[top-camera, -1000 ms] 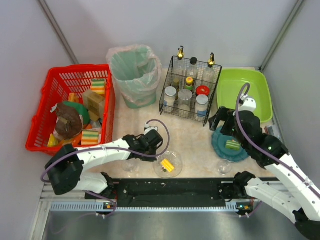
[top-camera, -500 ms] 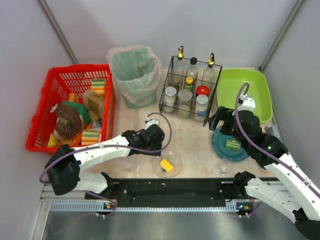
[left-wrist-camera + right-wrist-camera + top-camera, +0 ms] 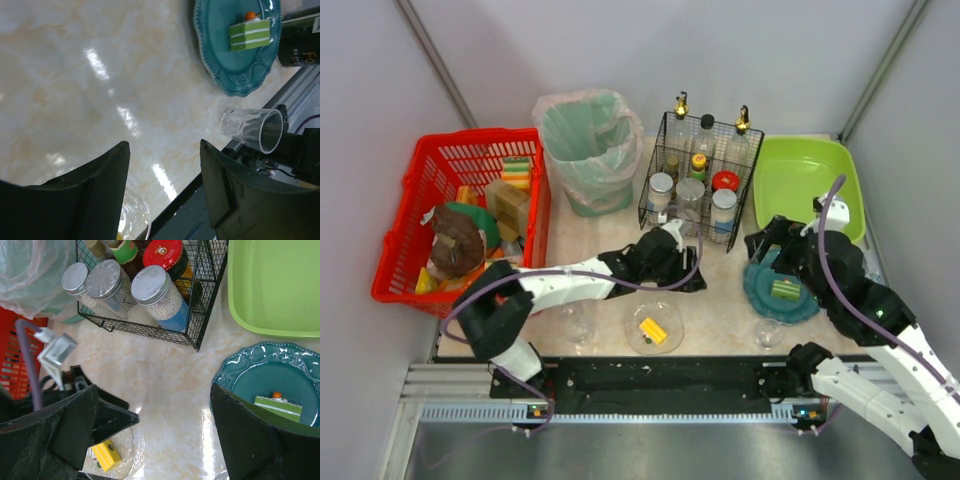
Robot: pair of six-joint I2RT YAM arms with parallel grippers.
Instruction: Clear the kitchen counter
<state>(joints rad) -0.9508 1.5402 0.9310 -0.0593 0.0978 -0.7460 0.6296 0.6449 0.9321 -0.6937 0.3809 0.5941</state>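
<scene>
At the left of the overhead view a red basket [image 3: 398,235] filled with sponges and packets is seen, with a lined bin [image 3: 588,150] just beside it. Neither appears in the left wrist view. The marbled tabletop [image 3: 720,300] is spread beneath both arms and carries every item.

The left claw [image 3: 162,185] is held partly open above bare tabletop with nothing between its fingers. This is made plain only by its own camera; from overhead it is seen merely as a dark shape near the wire rack [image 3: 700,175]. A glass bowl [image 3: 670,315] holding a yellow block [image 3: 653,331] sits near the front rail, and only its rim is caught by the left wrist camera.

The rack's jar lids are shown most clearly in the right wrist view. Further right lies a teal plate [image 3: 760,285] bearing a green-and-white cake slice [image 3: 785,290], with a small clear glass [image 3: 768,333] near it. The right claw [image 3: 155,440] is opened wide and empty, over the plate's left side. A green tub [image 3: 810,180] stands at the far right.
</scene>
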